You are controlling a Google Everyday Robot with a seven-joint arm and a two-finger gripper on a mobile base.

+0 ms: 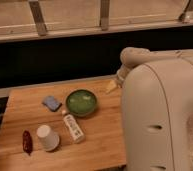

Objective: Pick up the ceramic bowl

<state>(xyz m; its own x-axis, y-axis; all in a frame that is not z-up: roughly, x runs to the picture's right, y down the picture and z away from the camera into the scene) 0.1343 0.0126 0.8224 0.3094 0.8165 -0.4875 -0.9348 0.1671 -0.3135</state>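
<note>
The ceramic bowl [81, 102] is round, shallow and glossy green with a darker rim. It sits upright on the wooden table [100, 142], slightly right of the table's middle and towards the back. My gripper [111, 86] shows as a small pale tip at the end of the white arm [135, 57]. It hangs over the table's back right corner, to the right of the bowl and a little behind it, apart from it. Nothing shows in the gripper.
A blue sponge [52, 103] lies left of the bowl. A white bottle [73, 128] lies in front of the bowl. A white paper cup [48, 137] and a red chili-like item [27, 141] are at the front left. My white body [160, 120] covers the right side.
</note>
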